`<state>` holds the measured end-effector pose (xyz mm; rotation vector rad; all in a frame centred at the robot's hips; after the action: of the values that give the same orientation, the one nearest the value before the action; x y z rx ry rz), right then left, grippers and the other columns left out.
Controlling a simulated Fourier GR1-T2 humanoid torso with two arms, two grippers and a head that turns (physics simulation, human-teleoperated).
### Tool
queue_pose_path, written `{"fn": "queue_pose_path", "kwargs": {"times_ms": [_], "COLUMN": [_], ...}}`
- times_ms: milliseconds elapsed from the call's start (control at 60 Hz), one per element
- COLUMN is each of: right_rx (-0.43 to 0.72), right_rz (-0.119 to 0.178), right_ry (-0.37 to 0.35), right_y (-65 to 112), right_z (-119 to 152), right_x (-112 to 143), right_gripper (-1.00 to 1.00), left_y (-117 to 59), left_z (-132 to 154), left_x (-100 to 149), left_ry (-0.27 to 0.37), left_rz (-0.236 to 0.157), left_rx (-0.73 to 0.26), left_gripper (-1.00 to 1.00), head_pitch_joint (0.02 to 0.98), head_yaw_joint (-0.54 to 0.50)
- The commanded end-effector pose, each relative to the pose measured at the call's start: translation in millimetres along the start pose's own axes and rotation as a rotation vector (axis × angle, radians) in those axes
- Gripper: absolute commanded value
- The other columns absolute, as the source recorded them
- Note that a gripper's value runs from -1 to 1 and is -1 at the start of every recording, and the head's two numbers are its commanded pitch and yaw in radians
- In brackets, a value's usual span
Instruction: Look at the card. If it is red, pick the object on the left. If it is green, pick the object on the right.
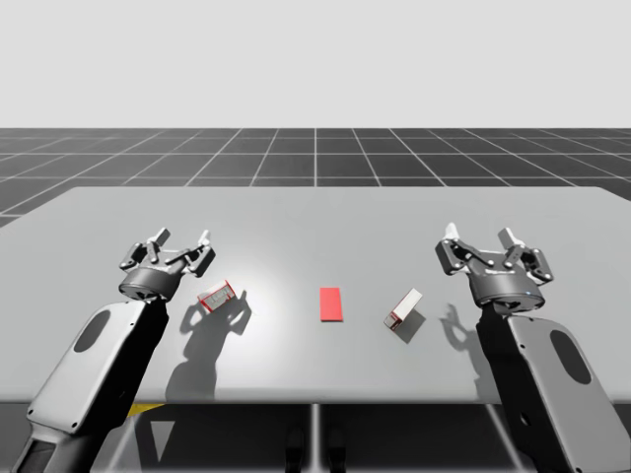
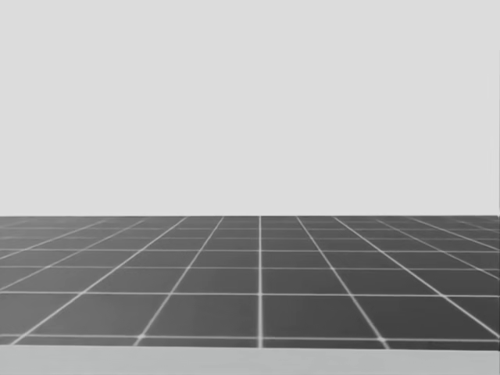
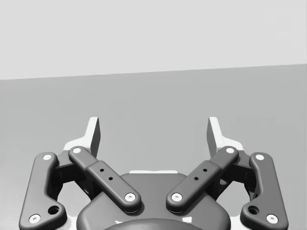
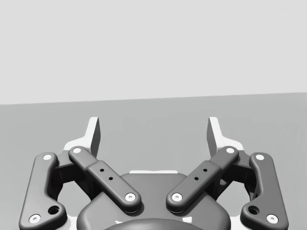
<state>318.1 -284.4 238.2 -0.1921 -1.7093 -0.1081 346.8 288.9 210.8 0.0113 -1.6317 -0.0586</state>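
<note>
Both left tool [image 1: 182, 241] and right tool [image 1: 480, 236] gape empty, card [image 1: 330, 304] is red, so it's the small box [image 1: 216, 295] toward the left edge of the surface [image 1: 315, 212], probably light and stiff, pinch its long sides.

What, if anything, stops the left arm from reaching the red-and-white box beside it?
Probably nothing, so yes. The left gripper is open and hovers close beside the red-and-white box, with nothing standing between them. The red card lies further off, on the box's other side.
</note>
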Motion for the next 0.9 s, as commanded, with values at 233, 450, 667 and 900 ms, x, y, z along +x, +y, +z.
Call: {"fn": "queue_pose_path", "kwargs": {"times_ms": [233, 450, 667, 900], "right_rx": [0.013, -0.002, -0.005, -0.012], "right_rz": [0.010, 0.015, 0.021, 0.031], "right_ry": [0.007, 0.006, 0.009, 0.014], "right_y": [-0.5, -1.2, -0.7, -0.9], "right_z": [1.0, -0.4, -1.1, -1.7], "right_x": [1.8, 1.6, 0.9, 0.2], "right_gripper": [-1.00, -1.00, -1.00, -1.00], "left_y": [0.4, 1.8, 2.2, 2.0], "left_z": [-0.1, -0.9, -1.6, -1.8], "left_x": [0.4, 0.7, 0.9, 1.2], "left_ry": [-0.001, 0.000, 0.002, 0.003], "left_rz": [0.000, -0.007, -0.016, -0.022], "left_rx": [-0.001, -0.001, -0.006, -0.010], "left_gripper": [-1.00, -1.00, -1.00, -1.00], "head_pitch_joint": [0.170, 0.375, 0.566, 0.796], "head_yaw_joint": [0.03, 0.02, 0.00, -0.03]}}
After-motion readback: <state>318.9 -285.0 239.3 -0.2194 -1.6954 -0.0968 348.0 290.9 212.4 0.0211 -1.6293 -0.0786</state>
